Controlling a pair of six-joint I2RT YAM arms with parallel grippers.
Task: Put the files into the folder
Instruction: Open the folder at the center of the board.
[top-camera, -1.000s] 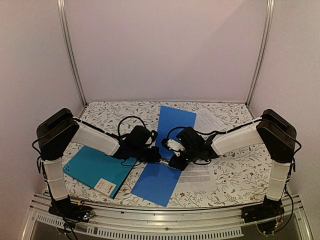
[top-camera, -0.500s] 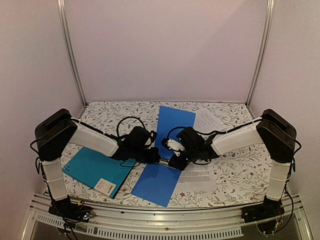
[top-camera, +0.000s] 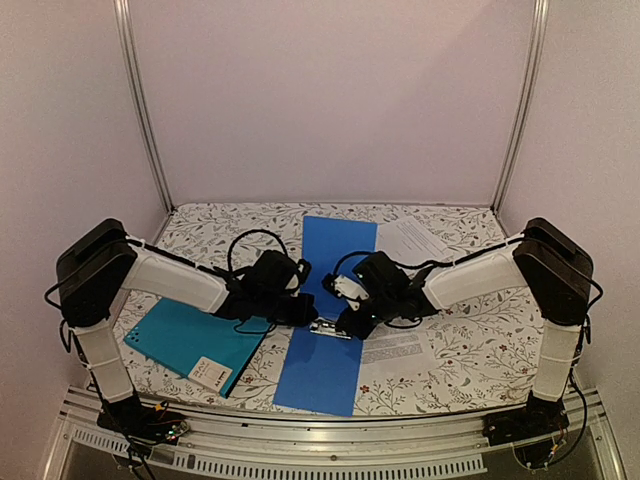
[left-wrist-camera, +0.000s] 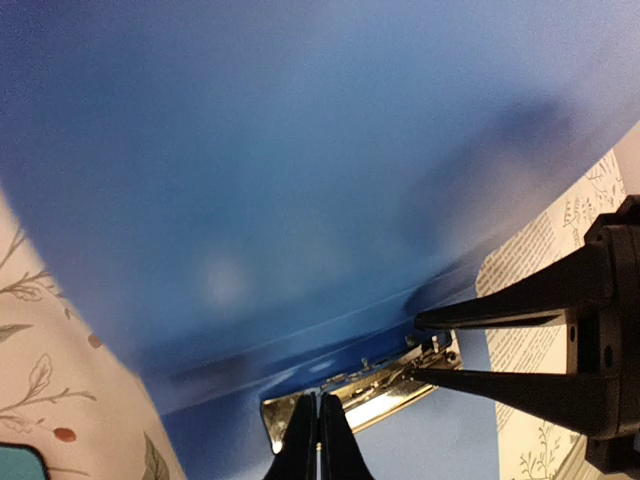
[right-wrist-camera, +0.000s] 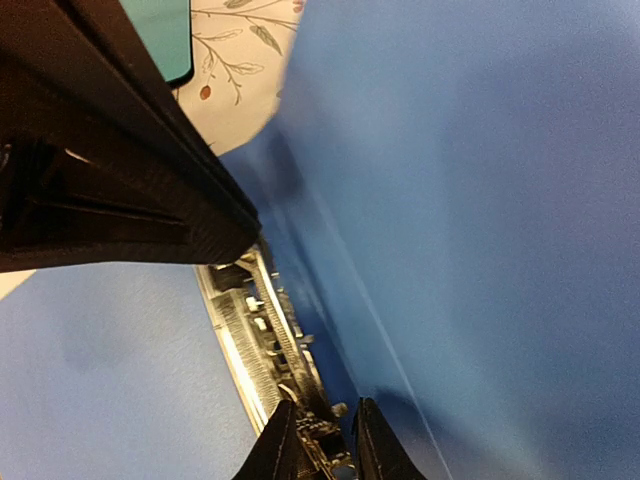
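An open blue folder (top-camera: 320, 370) lies mid-table with a metal clip (top-camera: 328, 328) at its spine. My left gripper (top-camera: 310, 318) is shut, its tips on the clip's left end (left-wrist-camera: 290, 410). My right gripper (top-camera: 345, 325) is closed narrowly around the mechanism at the clip's other end (right-wrist-camera: 320, 425). The teal folder (top-camera: 185, 340) lies closed at the left, with a white label (top-camera: 208, 372) at its near corner. One printed sheet (top-camera: 400, 348) lies right of the blue folder. The other sheet (top-camera: 415, 240) lies at the back right.
The flowered tablecloth (top-camera: 470, 330) covers the table. Metal frame posts (top-camera: 140, 110) stand at the back corners. The two wrists meet head-on over the blue folder's spine. The teal folder's corner (right-wrist-camera: 160, 35) shows in the right wrist view.
The blue folder has swung from a diagonal lie to nearly straight, its far flap shifting left. The left arm's elbow has moved left. Both grippers stay at the clip.
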